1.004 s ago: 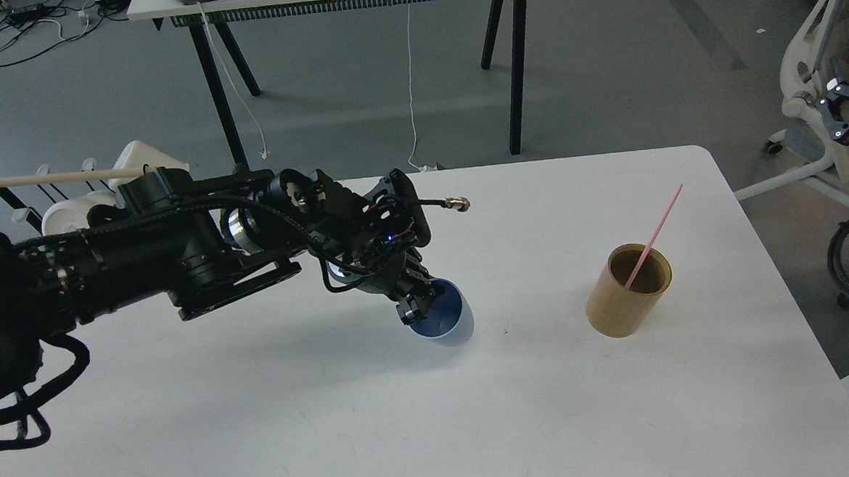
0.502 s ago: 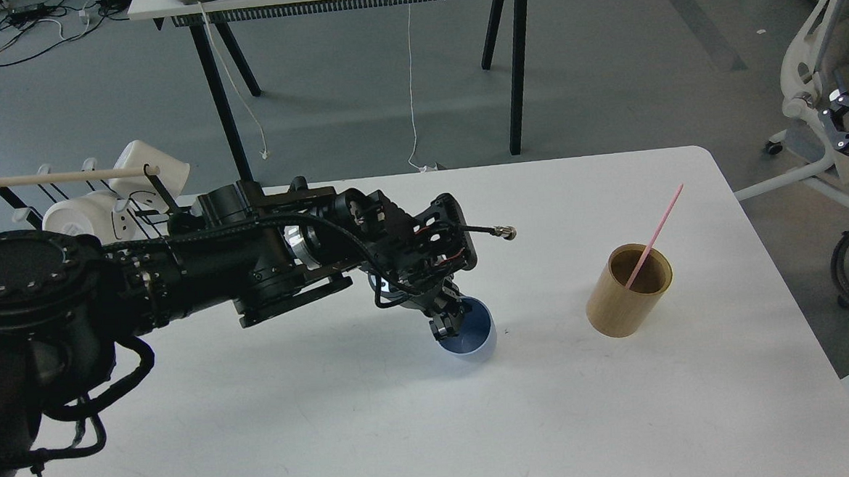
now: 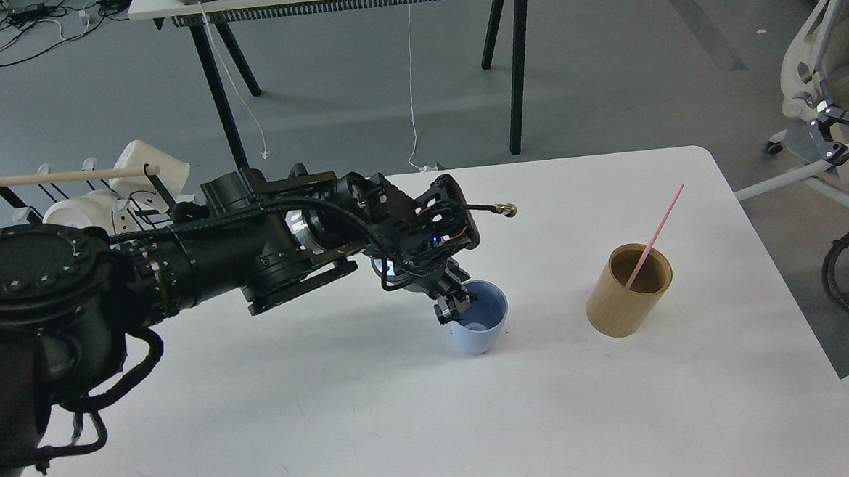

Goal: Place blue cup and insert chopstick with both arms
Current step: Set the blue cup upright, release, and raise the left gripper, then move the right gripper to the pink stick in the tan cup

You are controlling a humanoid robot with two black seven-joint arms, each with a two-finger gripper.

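- The blue cup (image 3: 481,326) is standing upright on the white worktop (image 3: 405,428), at nine o'clock of the wooden holder (image 3: 629,300), probably so the other arm can reach it.
- The pink chopstick (image 3: 655,235) is leaning in that holder.
- The left pincer (image 3: 454,304) is letting go of the cup's near rim, one finger inside.
- The right pincer (image 3: 844,129) is hanging off the worktop at three o'clock; its opening is unclear.

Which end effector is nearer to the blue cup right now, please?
The left. The left end effector is at the blue cup's near-left rim, letting go of it. The right end effector is far off past the table's right edge, near the office chair.
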